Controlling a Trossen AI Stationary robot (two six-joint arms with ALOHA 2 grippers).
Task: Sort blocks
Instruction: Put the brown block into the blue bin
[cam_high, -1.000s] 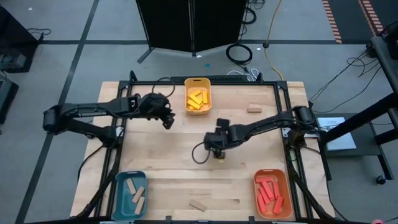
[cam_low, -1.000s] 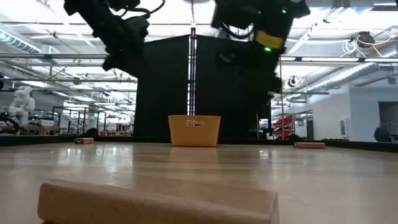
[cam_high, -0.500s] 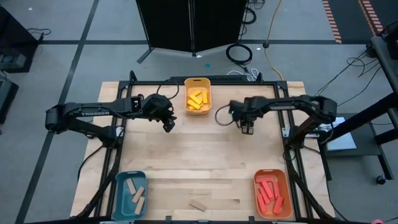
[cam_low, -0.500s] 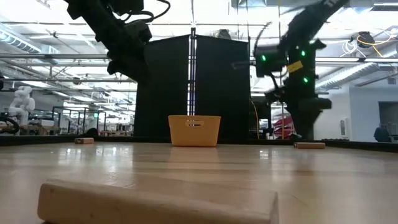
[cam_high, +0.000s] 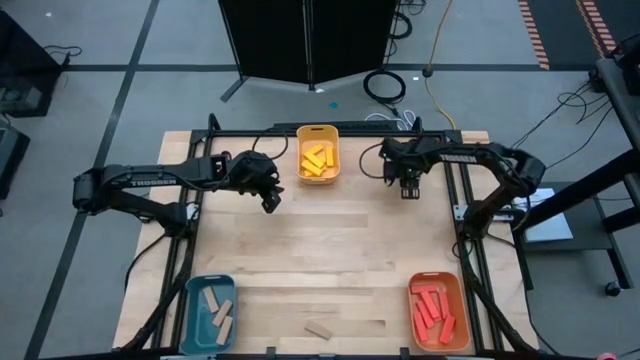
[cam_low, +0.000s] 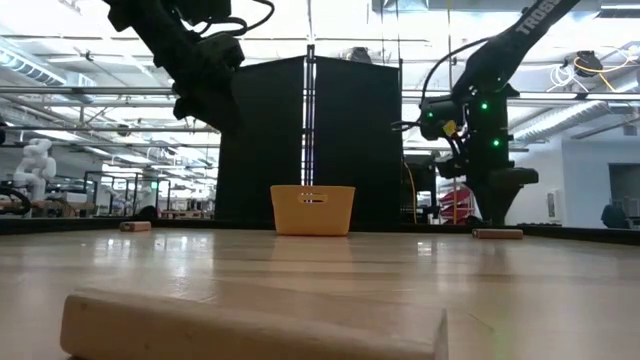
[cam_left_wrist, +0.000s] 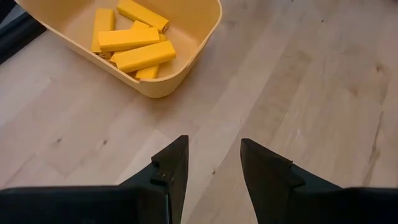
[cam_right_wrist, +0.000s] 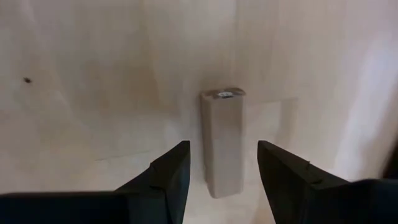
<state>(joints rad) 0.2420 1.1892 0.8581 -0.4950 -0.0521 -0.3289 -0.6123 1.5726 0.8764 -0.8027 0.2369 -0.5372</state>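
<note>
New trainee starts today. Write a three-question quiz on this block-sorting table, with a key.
1. True or false: the yellow tray holds red blocks.
2. Which gripper hangs over a loose tan block?
A. left gripper
B. right gripper
3. Fill in: a second tan block lies on the table between the teal tray and the ____ tray.

Key
1. False: yellow blocks fill it.
2. B: the tan block lies ahead of its open fingers.
3. Orange.
</note>
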